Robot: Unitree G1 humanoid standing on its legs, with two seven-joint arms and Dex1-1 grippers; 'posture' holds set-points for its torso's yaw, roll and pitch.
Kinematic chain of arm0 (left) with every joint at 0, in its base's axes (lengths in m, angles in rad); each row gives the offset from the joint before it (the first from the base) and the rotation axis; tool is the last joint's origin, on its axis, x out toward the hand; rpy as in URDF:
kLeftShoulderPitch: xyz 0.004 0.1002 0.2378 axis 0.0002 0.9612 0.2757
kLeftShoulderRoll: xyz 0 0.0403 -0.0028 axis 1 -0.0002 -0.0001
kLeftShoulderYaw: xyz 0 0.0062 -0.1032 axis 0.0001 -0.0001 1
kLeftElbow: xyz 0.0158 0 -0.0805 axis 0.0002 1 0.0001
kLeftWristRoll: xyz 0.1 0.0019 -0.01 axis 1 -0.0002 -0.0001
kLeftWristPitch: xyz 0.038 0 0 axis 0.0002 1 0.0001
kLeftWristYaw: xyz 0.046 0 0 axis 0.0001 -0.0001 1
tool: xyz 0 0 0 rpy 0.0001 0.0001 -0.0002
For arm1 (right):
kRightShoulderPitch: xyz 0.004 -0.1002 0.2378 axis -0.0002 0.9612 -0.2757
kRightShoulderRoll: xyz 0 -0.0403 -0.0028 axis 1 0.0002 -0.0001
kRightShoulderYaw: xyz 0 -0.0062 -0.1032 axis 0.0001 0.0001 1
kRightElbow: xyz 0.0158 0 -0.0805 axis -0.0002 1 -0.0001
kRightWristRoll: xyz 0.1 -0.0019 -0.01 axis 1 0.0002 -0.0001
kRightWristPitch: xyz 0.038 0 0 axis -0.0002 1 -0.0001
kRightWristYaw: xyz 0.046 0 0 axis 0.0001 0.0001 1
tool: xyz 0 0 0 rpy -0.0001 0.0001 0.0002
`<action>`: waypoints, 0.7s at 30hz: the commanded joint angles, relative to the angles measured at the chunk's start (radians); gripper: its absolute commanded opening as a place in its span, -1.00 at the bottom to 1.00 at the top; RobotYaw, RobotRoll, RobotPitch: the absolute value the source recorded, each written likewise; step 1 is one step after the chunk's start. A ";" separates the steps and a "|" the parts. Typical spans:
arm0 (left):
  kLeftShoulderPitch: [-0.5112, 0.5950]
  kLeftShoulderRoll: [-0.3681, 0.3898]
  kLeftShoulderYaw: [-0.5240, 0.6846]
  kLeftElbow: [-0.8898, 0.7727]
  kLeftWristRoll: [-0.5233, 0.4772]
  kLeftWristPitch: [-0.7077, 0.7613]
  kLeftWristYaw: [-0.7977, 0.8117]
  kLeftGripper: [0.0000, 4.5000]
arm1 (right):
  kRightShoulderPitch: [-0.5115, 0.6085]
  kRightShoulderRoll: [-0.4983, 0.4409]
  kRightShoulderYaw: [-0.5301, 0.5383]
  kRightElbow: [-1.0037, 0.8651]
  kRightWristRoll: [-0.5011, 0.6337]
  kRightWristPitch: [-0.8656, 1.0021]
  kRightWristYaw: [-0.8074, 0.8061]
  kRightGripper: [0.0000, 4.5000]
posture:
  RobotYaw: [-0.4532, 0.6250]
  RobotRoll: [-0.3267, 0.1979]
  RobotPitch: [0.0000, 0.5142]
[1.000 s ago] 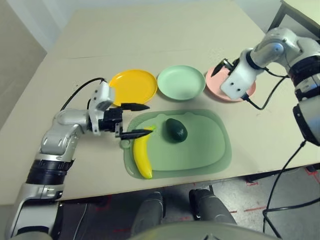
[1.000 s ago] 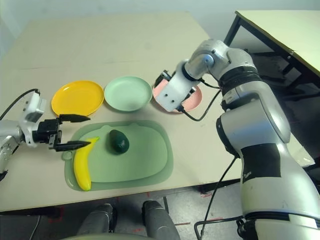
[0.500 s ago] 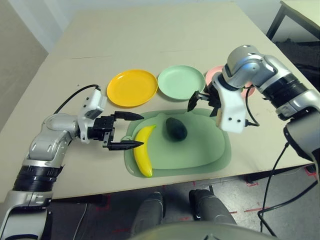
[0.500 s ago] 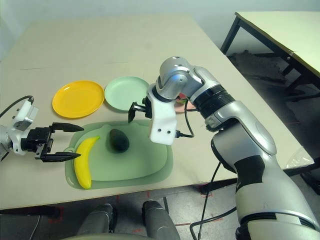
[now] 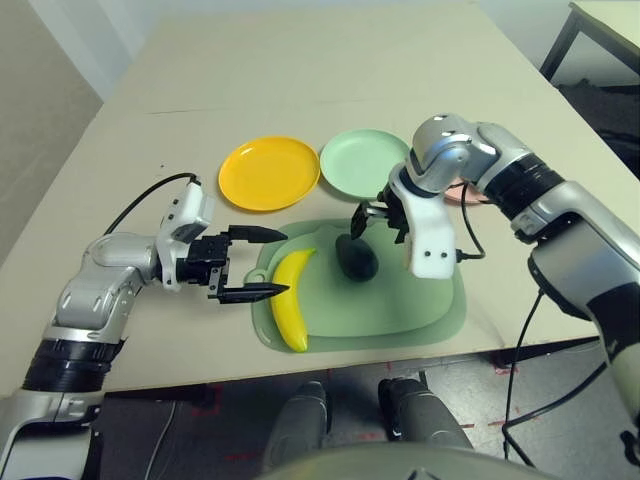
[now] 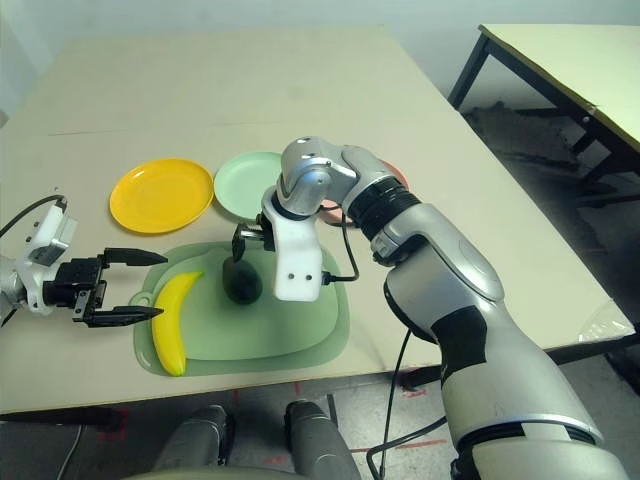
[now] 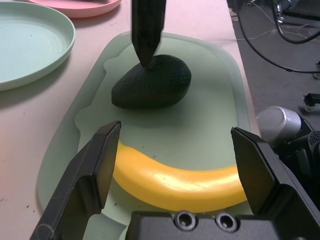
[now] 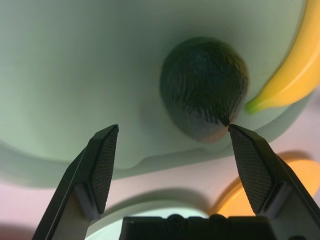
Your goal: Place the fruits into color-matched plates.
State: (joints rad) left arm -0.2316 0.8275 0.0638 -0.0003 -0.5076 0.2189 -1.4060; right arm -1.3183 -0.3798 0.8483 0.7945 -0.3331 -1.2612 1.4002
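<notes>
A yellow banana (image 5: 290, 310) and a dark green avocado (image 5: 355, 258) lie on the green cutting mat (image 5: 400, 305). Behind the mat stand the yellow plate (image 5: 268, 172) and the mint green plate (image 5: 367, 163); the pink plate (image 5: 468, 193) is mostly hidden behind my right arm. My right gripper (image 5: 378, 218) hangs open just over the avocado (image 8: 204, 95), one finger near its tip. My left gripper (image 5: 270, 263) is open at the mat's left edge, facing the banana (image 7: 175, 182) and holding nothing.
The mat lies close to the table's front edge. My right gripper's cable loops over the mat's right side. A second table (image 6: 560, 60) stands off to the right. Bare tabletop stretches behind the plates.
My right arm has swung from the pink plate leftward and down to the avocado. My left gripper has drawn back a little from the banana's tip. Both stayed open.
</notes>
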 commanded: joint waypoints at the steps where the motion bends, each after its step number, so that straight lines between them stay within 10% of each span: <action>1: 0.025 0.009 0.010 -0.017 0.008 0.002 0.013 1.00 | -0.023 0.015 0.023 0.003 -0.013 -0.009 -0.021 0.97 | 0.05 0.25 -0.44; 21: 0.048 0.019 0.016 -0.033 0.009 -0.003 0.055 1.00 | 0.028 0.020 0.106 -0.104 0.150 0.121 0.085 0.97 | 0.09 0.25 -0.44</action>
State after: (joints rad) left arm -0.1922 0.8384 0.0714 -0.0276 -0.5080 0.2194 -1.3510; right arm -1.3064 -0.3477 0.9253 0.7273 -0.2248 -1.1639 1.4532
